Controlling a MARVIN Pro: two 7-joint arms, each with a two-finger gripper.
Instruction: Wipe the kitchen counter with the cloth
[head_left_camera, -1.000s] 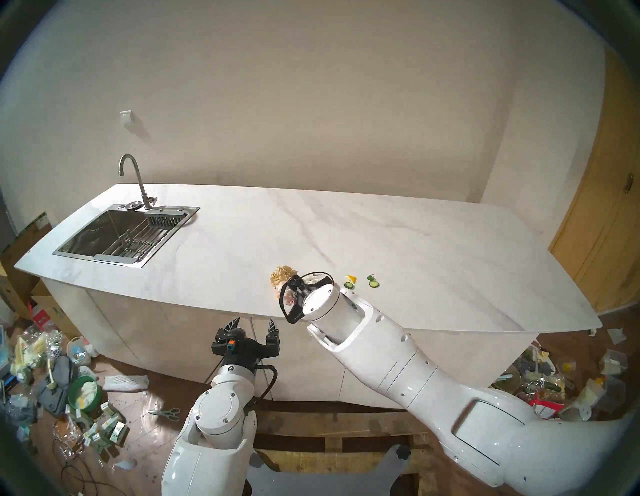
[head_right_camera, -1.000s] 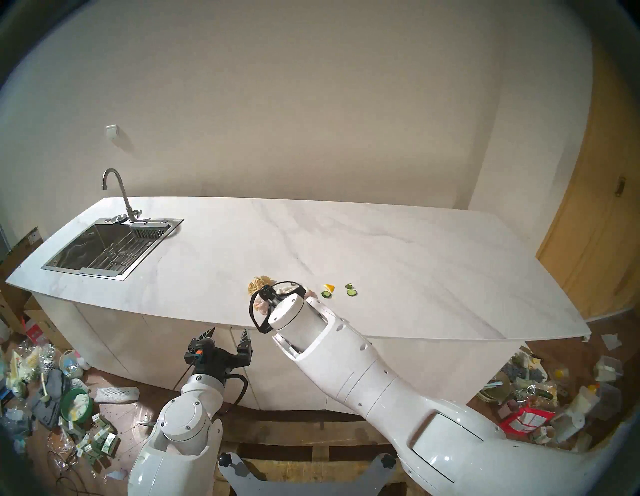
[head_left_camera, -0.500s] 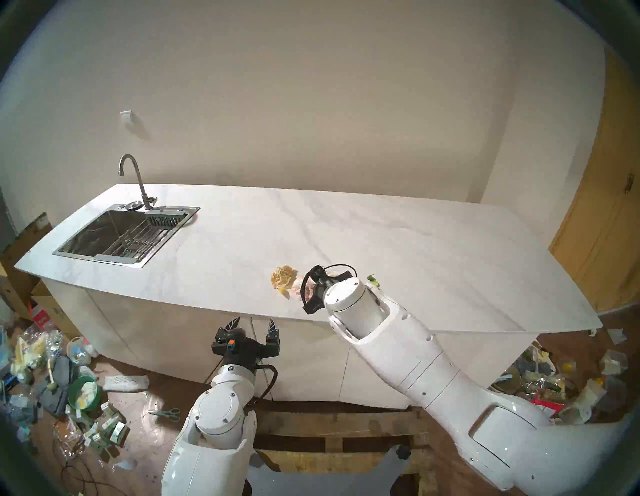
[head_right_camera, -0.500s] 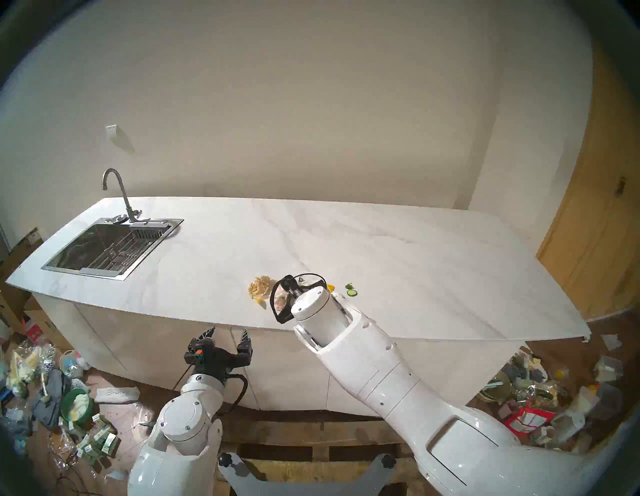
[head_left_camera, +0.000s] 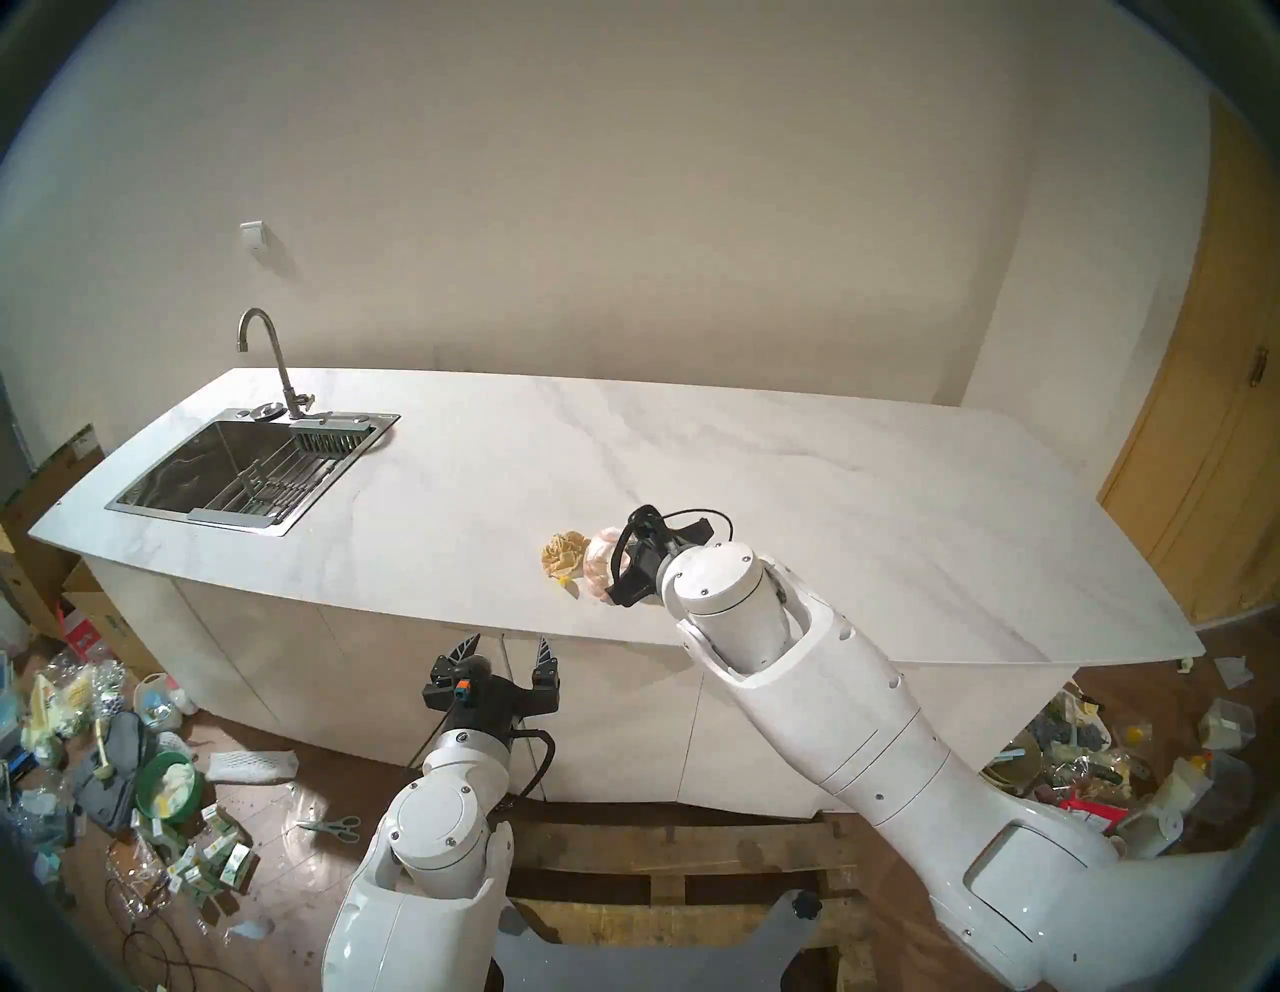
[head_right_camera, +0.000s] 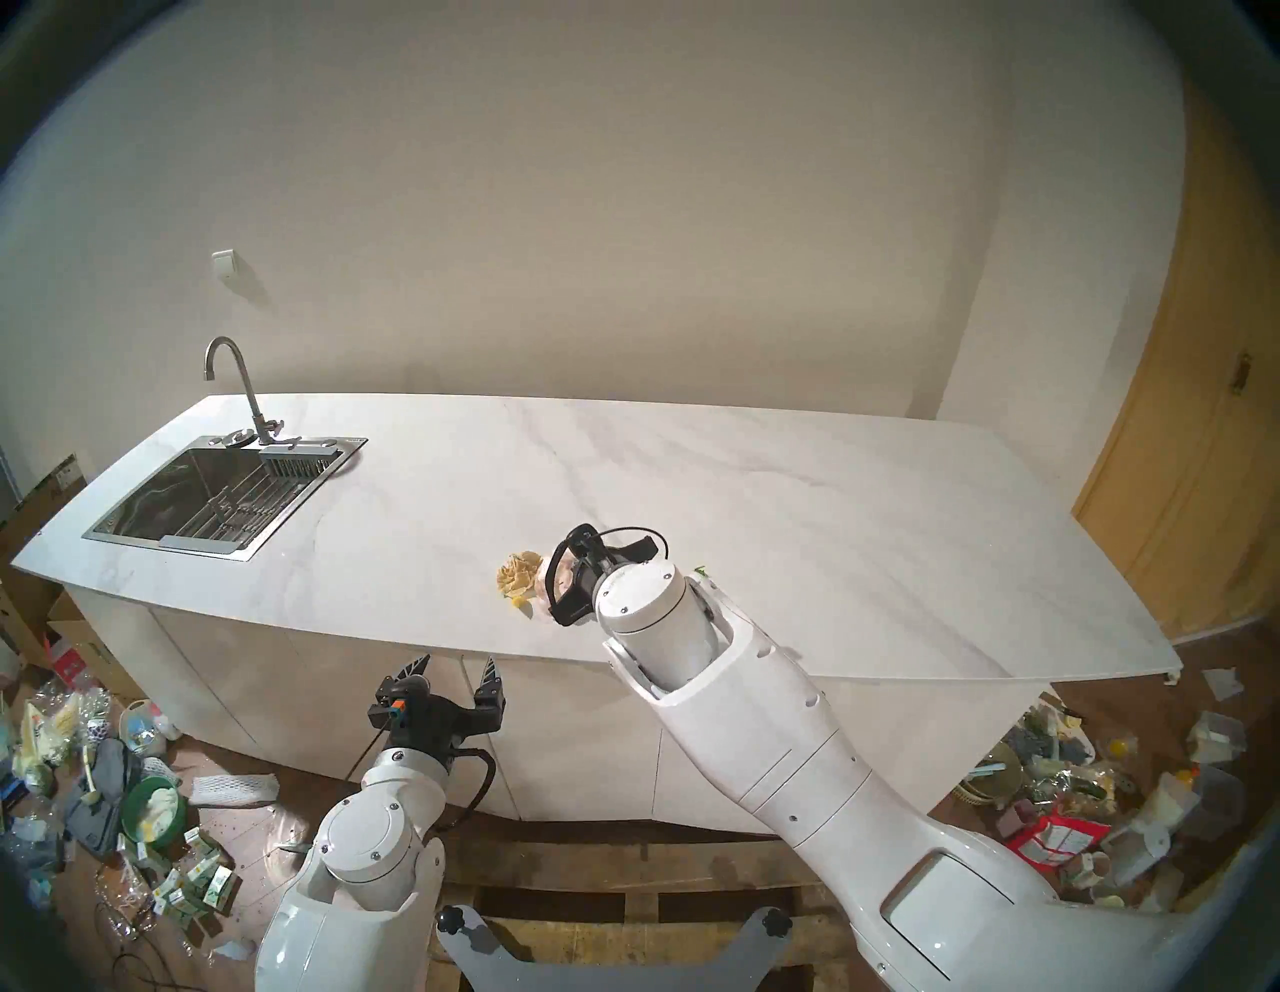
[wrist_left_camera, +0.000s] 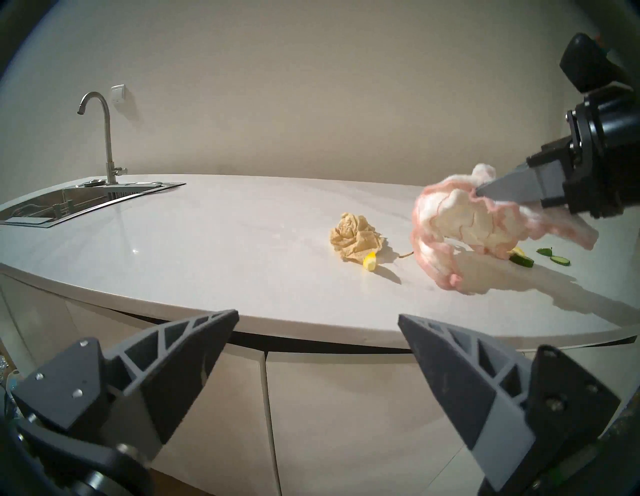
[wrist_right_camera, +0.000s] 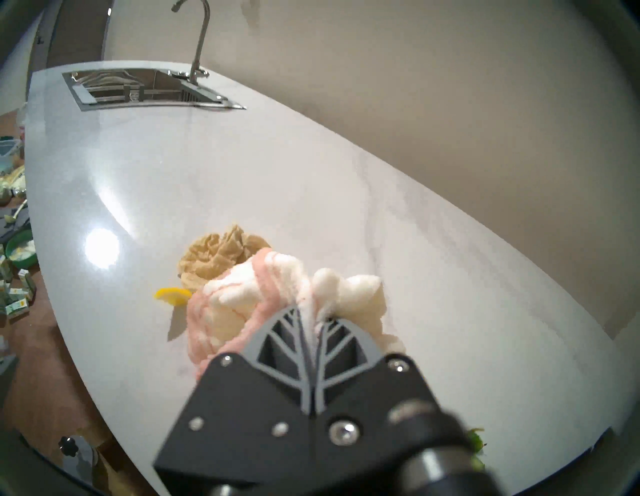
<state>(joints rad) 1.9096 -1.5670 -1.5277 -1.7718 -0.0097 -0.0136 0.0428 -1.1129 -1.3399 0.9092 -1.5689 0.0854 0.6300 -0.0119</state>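
Though claw-pinched (wrist_right_camera: 313, 320), cloth (wrist_left_camera: 464, 221) (perhaps) airborne.

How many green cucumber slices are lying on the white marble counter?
3 green cucumber slices show: one under the hanging white-and-pink terry cloth, two just right of it on the white marble counter. More may be hidden.

Glossy white arm (head_left_camera: 852, 720) shells, black wrists, grey ribbed pincer fingers (wrist_left_camera: 180, 360).

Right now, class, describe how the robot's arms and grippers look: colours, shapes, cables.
Both arms are glossy white rounded shells with small dark screws. The left gripper has a black body, an orange-blue connector, a looping black cable and grey ribbed triangular fingers. The right gripper has leaf-veined grey fingers on a black mount.
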